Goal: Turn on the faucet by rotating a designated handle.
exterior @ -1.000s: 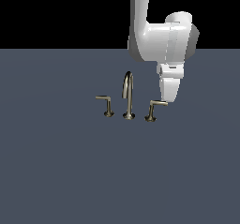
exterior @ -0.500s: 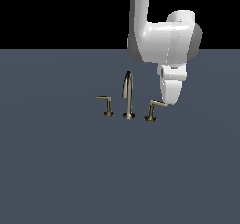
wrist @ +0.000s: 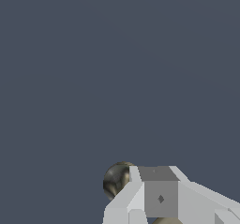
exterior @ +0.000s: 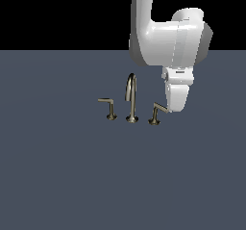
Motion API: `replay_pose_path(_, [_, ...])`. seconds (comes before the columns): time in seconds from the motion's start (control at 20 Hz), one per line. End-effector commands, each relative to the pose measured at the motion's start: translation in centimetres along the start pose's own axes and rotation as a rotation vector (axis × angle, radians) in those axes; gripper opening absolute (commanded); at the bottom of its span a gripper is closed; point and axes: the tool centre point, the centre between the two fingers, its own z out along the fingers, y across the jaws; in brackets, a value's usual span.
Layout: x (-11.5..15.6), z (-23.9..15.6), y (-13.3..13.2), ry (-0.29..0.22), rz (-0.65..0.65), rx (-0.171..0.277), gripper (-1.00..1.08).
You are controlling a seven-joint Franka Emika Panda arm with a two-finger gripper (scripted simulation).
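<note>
On the grey floor (exterior: 72, 176) the faucet (exterior: 131, 99) stands with its handle (exterior: 157, 111) on the exterior view's right, lever tip touching the gripper (exterior: 176, 108), whose fingers (wrist: 159, 195) hide whether they are spread or pressed together.

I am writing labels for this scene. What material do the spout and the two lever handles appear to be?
The spout, the handle by the end effector and the other handle look like brushed brass-grey metal: dull yellowish sheen with soft highlights. Being rendered, the exact alloy stays uncertain.
</note>
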Motion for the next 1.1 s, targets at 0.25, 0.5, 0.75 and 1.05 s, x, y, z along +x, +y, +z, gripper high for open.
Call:
replay_pose_path(0.25, [-0.7, 0.0, 1.6, 0.000, 0.003, -0.008, -1.00])
replay_pose_path(0.5, [-2.7, -0.1, 2.8, -0.002, 0.000, -0.012, -1.00])
replay_pose_path(0.75, [-4.3, -0.1, 3.9, -0.004, -0.002, -0.014, -1.00])
replay_pose_path(1.05, [-5.5, -0.1, 3.0, 0.001, 0.013, -0.013, -1.00])
